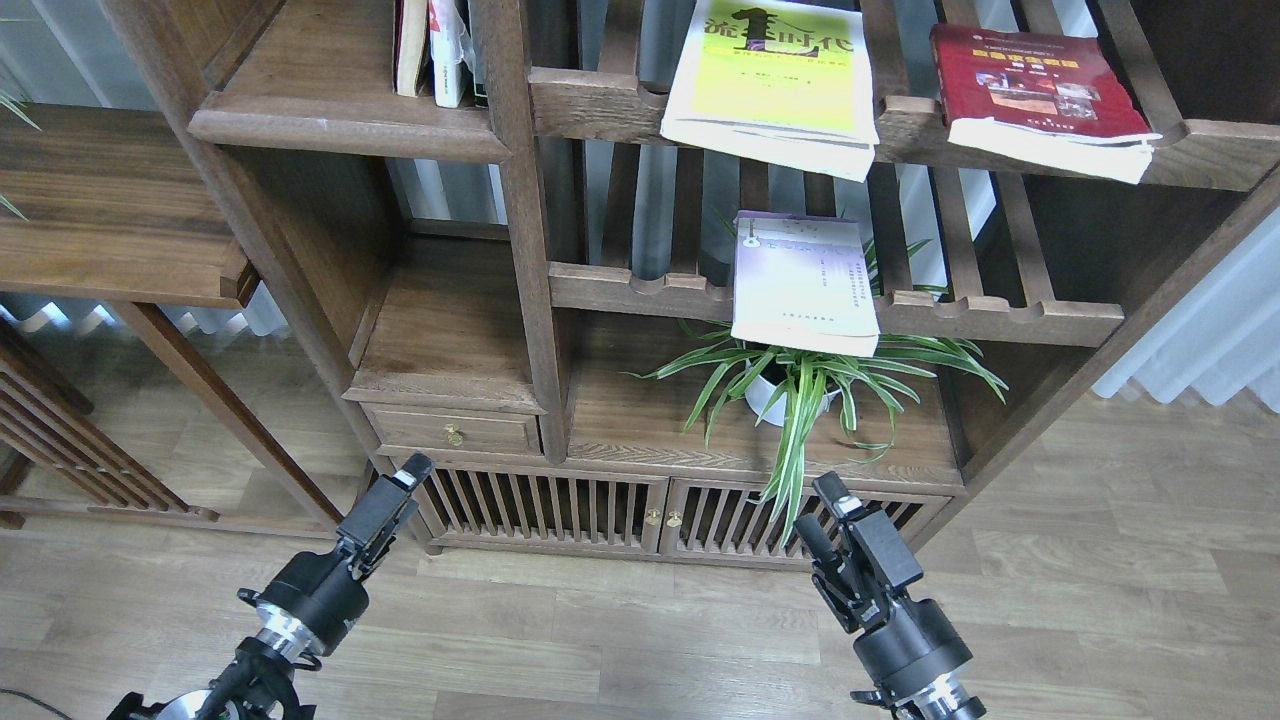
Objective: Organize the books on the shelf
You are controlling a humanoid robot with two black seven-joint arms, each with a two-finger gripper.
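Observation:
Three books lie flat on slatted racks. The yellow-green book (pixel 775 75) overhangs the front rail of the top rack, and the dark red book (pixel 1040 95) lies to its right on the same rack. One level down, the pale lavender book (pixel 805 285) overhangs the middle rack. The shelf (pixel 340 105), a solid dark plank with a rounded front edge, is at the upper left. Both grippers hang low in front of the cabinet base, far below the books. My left gripper (pixel 408 478) is seen edge-on, its fingers not separable. My right gripper (pixel 822 512) stands open and holds nothing.
Thin upright books (pixel 430 50) stand at the shelf's right end against a post (pixel 520 200). A spider plant (pixel 800 385) sits under the lavender book. A drawer with a brass knob (pixel 455 432) and slatted cabinet doors (pixel 650 515) lie below. A side table (pixel 110 215) stands at left.

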